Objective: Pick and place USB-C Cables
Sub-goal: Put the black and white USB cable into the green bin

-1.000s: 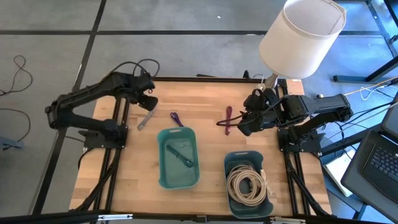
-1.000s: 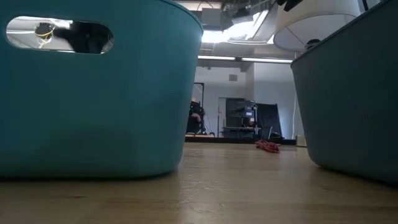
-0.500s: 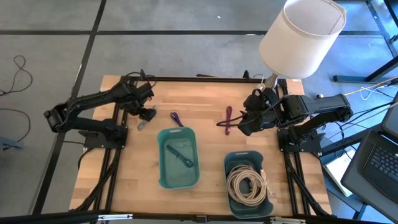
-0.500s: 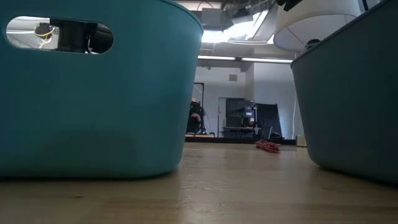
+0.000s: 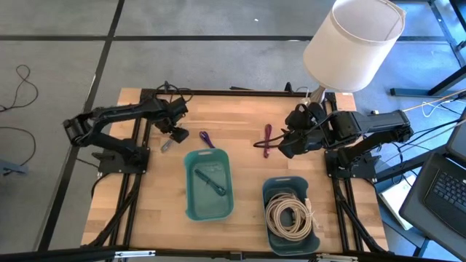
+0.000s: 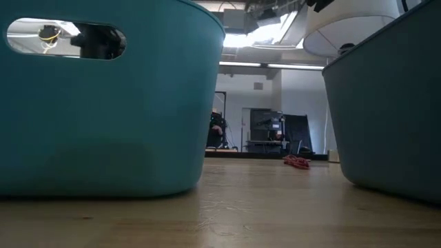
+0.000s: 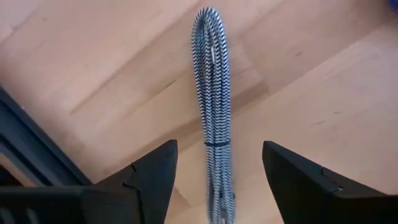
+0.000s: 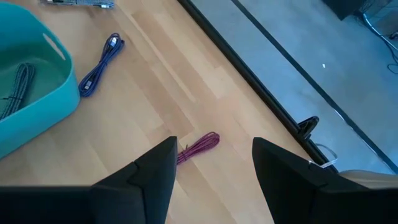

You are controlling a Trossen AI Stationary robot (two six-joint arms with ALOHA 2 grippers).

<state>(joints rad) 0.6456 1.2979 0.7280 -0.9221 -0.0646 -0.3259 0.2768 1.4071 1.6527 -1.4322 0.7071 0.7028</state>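
Left gripper (image 5: 175,132) upper left of the table (image 5: 240,109), fingers spread wide, seemingly not touching the grey braided cable (image 7: 213,124), right gripper (image 5: 285,145) open, empty, beside magenta cable (image 5: 266,140)

On the worktop (image 5: 240,116), two trays sit toward the front: the left tray (image 5: 209,184) holds a short lead (image 5: 212,177), the right tray (image 5: 290,216) holds coiled cables (image 5: 289,213). Behind them lie three leads, left to right: a braided lead (image 5: 167,142) under the left claw (image 5: 175,135), a folded lead (image 5: 207,137), and another lead (image 5: 267,140) beside the right claw (image 5: 285,145).

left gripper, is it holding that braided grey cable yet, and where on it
No. The left gripper is open, its fingers either side of the grey cable, which lies on the table. Nothing is held.
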